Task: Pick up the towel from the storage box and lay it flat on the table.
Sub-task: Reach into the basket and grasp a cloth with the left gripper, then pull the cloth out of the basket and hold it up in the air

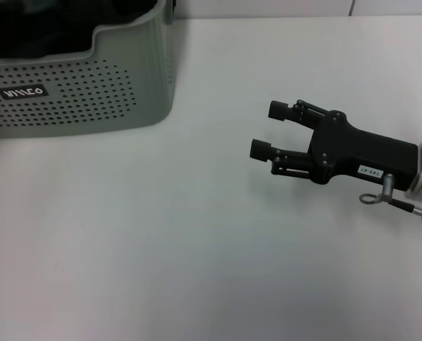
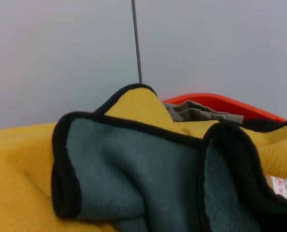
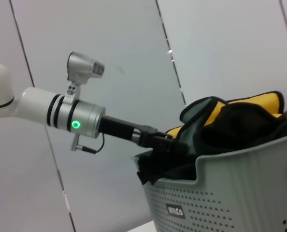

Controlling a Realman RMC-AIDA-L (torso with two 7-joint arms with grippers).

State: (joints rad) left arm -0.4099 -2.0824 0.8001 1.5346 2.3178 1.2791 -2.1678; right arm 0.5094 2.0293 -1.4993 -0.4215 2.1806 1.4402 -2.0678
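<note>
The dark green soft towel [image 3: 230,121] with black edging and a yellow reverse is sitting bunched inside the pale grey-green perforated plastic storage box [image 1: 90,85]. The left gripper [image 3: 175,144] is reaching into it from the box's side, though whether its fingers are gripping cloth cannot be told. The right gripper [image 1: 269,129] is hovering over the plain white table [image 1: 161,249], fingers spread and empty, well apart from the box, so the left arm is much the nearer.

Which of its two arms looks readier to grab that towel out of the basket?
The left. Its end effector already reaches into the basket at the towel. The right end effector hangs open over the bare table, apart from the basket.
</note>
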